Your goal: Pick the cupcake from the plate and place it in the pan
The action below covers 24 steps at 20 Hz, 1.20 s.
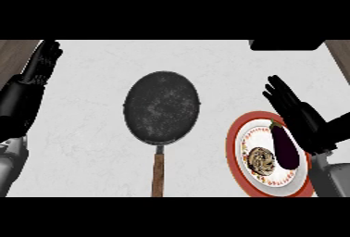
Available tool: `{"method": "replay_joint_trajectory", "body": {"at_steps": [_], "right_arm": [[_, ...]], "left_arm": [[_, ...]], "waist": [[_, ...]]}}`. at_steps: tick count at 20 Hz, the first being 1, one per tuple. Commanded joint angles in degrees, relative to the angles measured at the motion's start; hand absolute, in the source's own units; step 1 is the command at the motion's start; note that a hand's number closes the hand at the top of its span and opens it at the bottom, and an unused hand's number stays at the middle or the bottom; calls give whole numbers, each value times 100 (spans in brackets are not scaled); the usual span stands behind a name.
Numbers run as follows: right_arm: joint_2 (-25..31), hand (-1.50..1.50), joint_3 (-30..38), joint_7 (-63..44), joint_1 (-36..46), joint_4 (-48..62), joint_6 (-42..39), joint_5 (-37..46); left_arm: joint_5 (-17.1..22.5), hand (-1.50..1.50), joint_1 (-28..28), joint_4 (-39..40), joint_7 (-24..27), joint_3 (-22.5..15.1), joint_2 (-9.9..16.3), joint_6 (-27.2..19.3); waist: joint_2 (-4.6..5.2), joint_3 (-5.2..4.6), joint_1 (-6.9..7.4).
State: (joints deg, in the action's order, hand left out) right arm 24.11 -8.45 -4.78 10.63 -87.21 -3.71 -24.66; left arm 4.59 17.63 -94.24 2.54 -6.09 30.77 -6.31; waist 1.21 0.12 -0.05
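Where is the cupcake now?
In the head view, the cupcake sits on the plate at the right, beside the eggplant, right of the pan.

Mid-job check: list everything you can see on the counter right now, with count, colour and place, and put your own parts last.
pan: one, black with a brown wooden handle, centre of the counter, nothing in it
plate: one, white with a red rim, right of the pan
cupcake: one, brown, on the plate
eggplant: one, dark purple, on the plate beside the cupcake
counter: one, white
left robot hand: one, black, open, far left edge
right robot hand: one, black, open, over the plate's right side
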Motion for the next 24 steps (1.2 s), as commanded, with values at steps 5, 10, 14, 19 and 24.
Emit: {"method": "replay_joint_trajectory", "body": {"at_steps": [5,10,14,19,24], "right_arm": [[-238,-150,-66,698,379,-626,-1017,-546],[335,150,1121,1075,-310,21,1026,1009],[-712,-150,1133,2903,-1335,-29,230,244],[19,-150,1075,3246,-2108,-688,-542,769],[948,-150,1264,2088,-1929,-1469,-230,1367]], "left_arm": [[72,0,-1007,1353,-1033,530,69,-362],[117,0,-1539,1634,-1305,518,-178,-601],[116,0,-1297,1999,-1351,582,-263,-569],[79,0,-1405,1734,-1491,676,-193,-398],[-104,0,-1282,1893,-1500,534,-411,-550]], "waist": [[-89,-7,132],[-92,-11,-276],[-108,-2,-158],[-137,-12,-55],[-137,-26,-56]]}}
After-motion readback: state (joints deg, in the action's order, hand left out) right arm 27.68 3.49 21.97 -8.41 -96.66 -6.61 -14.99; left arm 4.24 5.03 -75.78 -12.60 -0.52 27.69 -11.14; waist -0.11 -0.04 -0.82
